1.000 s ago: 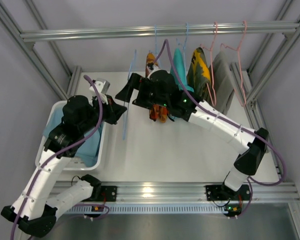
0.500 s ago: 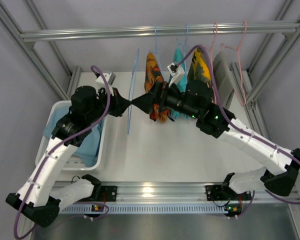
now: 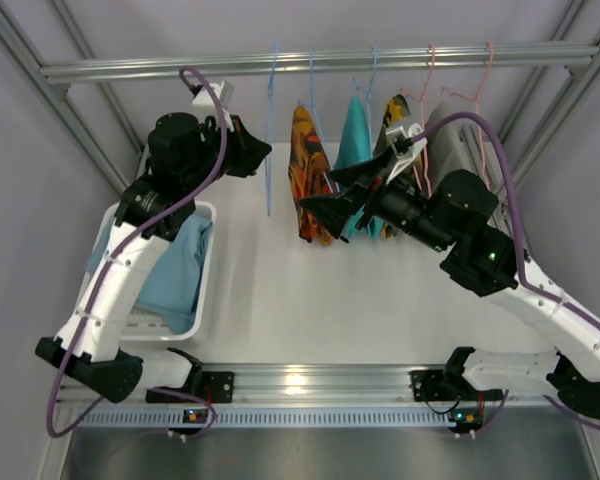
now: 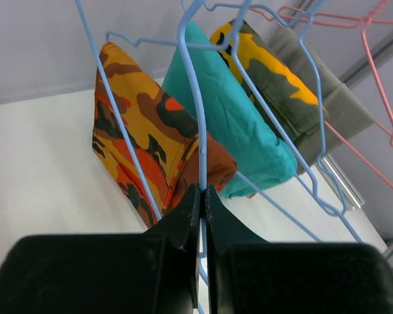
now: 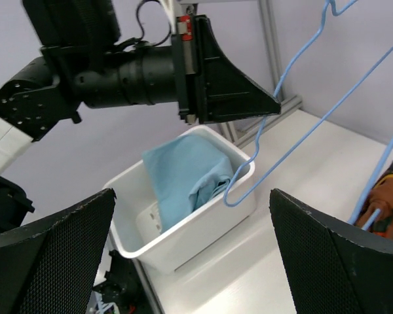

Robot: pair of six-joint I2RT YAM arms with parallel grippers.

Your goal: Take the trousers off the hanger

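The light sky-blue trousers (image 3: 175,275) lie crumpled in the white basket (image 3: 206,300) at the left, off the hanger; they also show in the right wrist view (image 5: 183,173). The thin light blue hanger (image 3: 269,175) is bare and hangs upright, its top up at the rail. My left gripper (image 3: 264,152) is raised high and shut on the hanger's wire (image 4: 195,111), pinched between the jaws (image 4: 202,191). My right gripper (image 3: 332,190) is open and empty, apart from the hanger (image 5: 295,127), in front of the hung garments, facing the basket (image 5: 183,245).
On the rail (image 3: 180,68) hang an orange camouflage garment (image 3: 308,170), a teal one (image 3: 358,140), a yellow camouflage one (image 3: 395,125) and a grey one (image 3: 445,140), some on pink hangers (image 3: 428,90). Frame posts stand at both sides.
My left gripper has lifted the bare hanger up to the rail. My right gripper has drawn back to the right, away from the hanger, and stands open.
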